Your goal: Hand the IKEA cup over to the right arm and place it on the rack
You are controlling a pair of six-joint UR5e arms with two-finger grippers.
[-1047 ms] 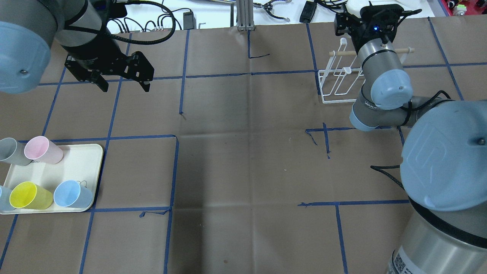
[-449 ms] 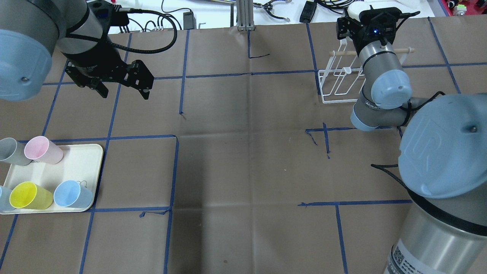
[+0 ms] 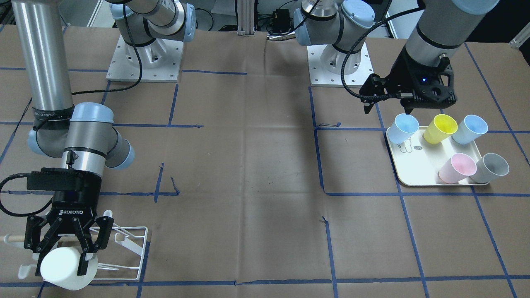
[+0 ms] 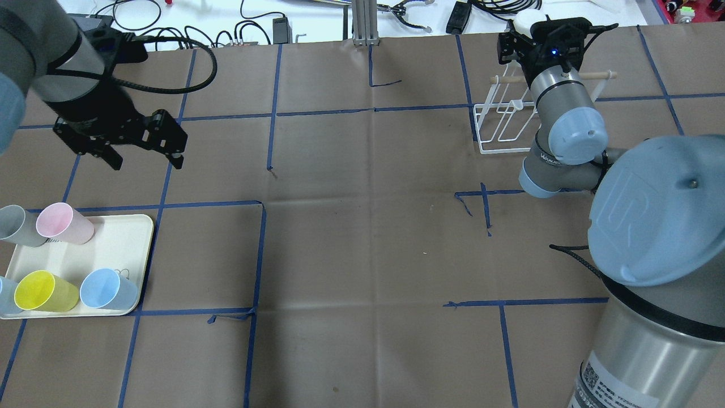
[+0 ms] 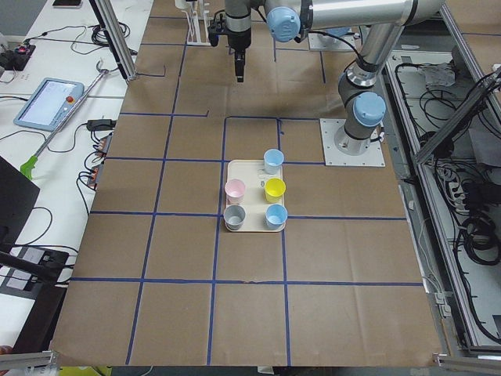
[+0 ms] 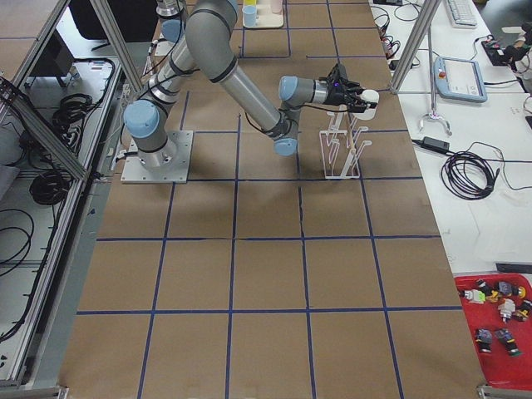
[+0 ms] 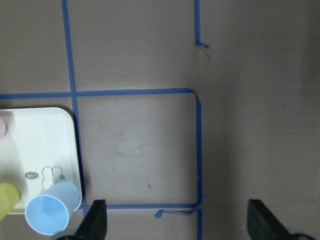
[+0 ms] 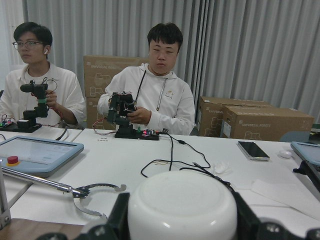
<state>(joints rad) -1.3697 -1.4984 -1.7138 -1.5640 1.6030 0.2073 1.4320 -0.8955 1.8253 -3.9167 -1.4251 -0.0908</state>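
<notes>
Front-facing: right gripper (image 3: 66, 250) clamped on the white cup (image 3: 62, 269), a finger on each side of its wall. Cup is upside down, closed base toward this camera, mouth hidden, facing down toward the table. It hangs at the rack (image 3: 136, 248) end nearest the table edge, dowel bar (image 3: 10, 239) running behind the fingers; contact with rack, cannot tell. Left gripper (image 3: 387, 108) spread apart, empty, near the tray (image 3: 414, 178)

Overhead: right arm (image 4: 566, 130) reaches across the rack (image 4: 498, 133), wrist covers the cup almost fully. Prongs lie on the robot's side of the cup and lower. Left gripper (image 4: 147, 161) well apart from the rack, beyond the tray (image 4: 122, 241), so right arm is the only one near

Exterior right: cup (image 6: 371, 98) pokes past the rack's (image 6: 341, 154) far end, above it; long axis roughly upright, across the forearm

Left wrist: fingertips (image 7: 95, 222) wide, bare paper between, light blue cup (image 7: 50, 216) on tray corner at left

Right wrist: cup base (image 8: 182, 205) fills the gap between fingers, people seated beyond the table edge

Judgement: cup needs pulling back and lowering mouth-down over a prong; little room at the table edge, dowel and neighbouring prongs are the snag risks
</notes>
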